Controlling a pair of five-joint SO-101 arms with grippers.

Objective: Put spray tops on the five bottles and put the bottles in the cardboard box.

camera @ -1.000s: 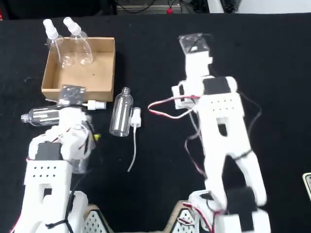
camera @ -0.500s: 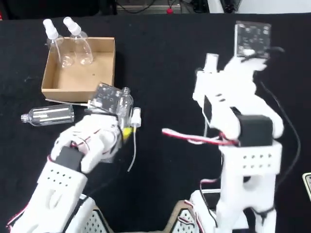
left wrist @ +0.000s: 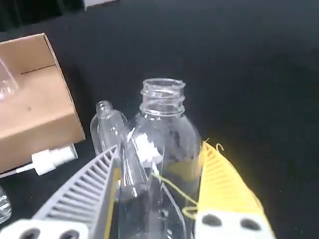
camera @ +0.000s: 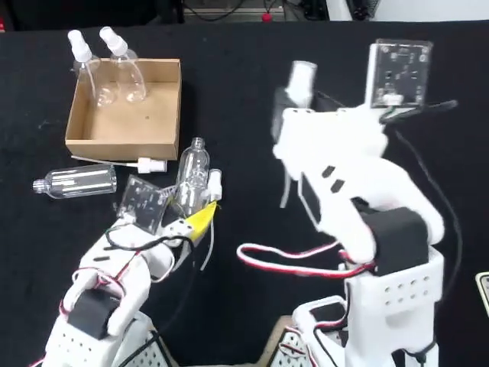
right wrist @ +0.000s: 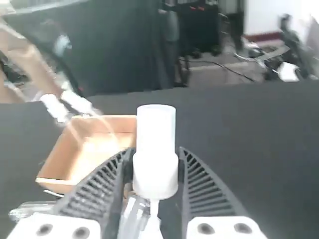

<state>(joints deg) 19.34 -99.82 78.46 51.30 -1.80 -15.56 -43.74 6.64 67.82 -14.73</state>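
Right gripper [right wrist: 154,154] has swung in, clamping a spray top [right wrist: 155,149]; left gripper [left wrist: 162,149] grips an open bottle [left wrist: 159,134], seemingly upright; centre the top squarely over the neck [left wrist: 162,94] before lowering.

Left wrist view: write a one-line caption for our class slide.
Left gripper clasping an uncapped clear bottle, a second open bottle, a loose spray top and the cardboard box beyond.

black table [camera: 244,69], cabled floor [right wrist: 224,69], white wall [right wrist: 259,15]

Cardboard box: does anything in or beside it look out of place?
Two capped bottles lean in the cardboard box, tops over its far wall. Beside it lie an uncapped bottle and a loose spray top.
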